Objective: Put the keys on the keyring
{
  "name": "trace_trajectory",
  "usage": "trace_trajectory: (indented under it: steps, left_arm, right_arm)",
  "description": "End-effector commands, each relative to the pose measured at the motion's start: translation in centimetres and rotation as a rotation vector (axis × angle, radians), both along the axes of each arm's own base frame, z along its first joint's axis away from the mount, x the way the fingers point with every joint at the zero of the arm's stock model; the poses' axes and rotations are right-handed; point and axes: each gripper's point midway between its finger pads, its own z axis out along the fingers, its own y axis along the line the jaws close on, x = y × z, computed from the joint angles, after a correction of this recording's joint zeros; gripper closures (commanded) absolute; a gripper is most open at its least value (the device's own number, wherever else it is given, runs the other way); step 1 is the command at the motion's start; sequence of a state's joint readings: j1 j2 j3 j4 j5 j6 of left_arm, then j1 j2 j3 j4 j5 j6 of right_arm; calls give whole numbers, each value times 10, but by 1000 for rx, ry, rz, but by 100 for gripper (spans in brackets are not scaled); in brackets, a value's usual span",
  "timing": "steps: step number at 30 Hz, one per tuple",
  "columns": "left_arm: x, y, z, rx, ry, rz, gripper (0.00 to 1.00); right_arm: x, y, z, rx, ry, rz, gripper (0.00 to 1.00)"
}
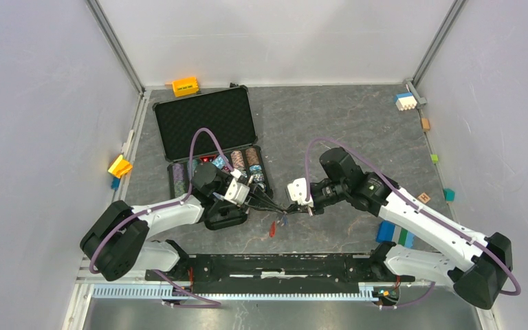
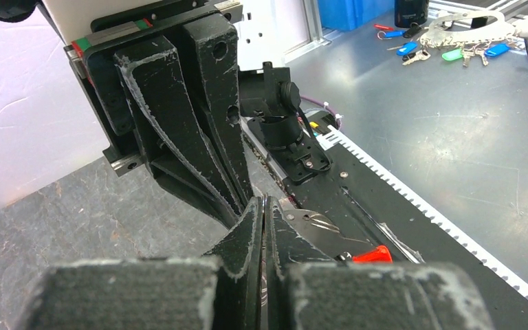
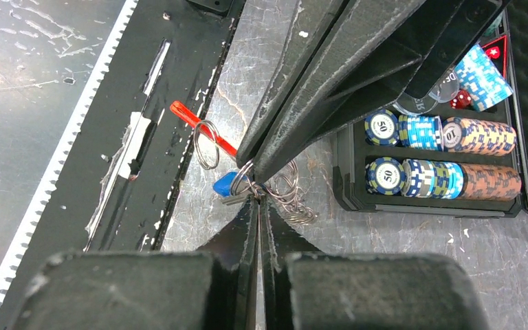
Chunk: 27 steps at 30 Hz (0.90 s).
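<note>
Left gripper [image 3: 256, 175] and right gripper [image 3: 260, 206], both closed, meet tip to tip on the keyring [image 3: 290, 196]. The blue key [image 3: 225, 184] hangs just left of the right gripper's tips, equally near both arms.

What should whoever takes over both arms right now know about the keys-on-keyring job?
Left gripper: jaws shut, tips in among the keyring's wire loops.
Right gripper: jaws shut, meeting the left tip to tip. Whether it pinches a loop or the key cannot be told.
Things: the keyring is bunched at the jaw tips, beside the poker chip case, with its red strip trailing toward the near edge. The blue-headed key lies against the loops.
Done: both arms are at the ring and key.
Left: the key does not show as threaded. Finish threading, check, then release.
</note>
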<state>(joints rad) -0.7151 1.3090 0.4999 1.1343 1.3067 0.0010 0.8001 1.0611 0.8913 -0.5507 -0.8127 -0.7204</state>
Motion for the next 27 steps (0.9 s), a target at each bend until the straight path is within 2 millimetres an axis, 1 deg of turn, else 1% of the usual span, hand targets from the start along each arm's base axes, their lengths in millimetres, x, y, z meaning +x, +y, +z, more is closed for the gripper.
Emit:
trace_trajectory:
  steps: [1, 7, 15, 20, 27]
  left_arm:
    - [-5, 1, 2, -30, -71, -29, 98]
    - [-6, 2, 0, -25, -67, -29, 98]
    - [-3, 0, 0, -23, -61, -19, 98]
    - [0, -2, 3, -28, -57, -9, 98]
    - [1, -2, 6, -36, -60, -5, 98]
  right_arm:
    - [7, 7, 22, 53, -37, -2, 96]
    - [8, 3, 30, 55, -68, -17, 100]
    - [2, -4, 37, 48, -81, -12, 100]
    - [-1, -9, 31, 30, -74, -12, 100]
    - [0, -13, 20, -14, -55, -25, 100]
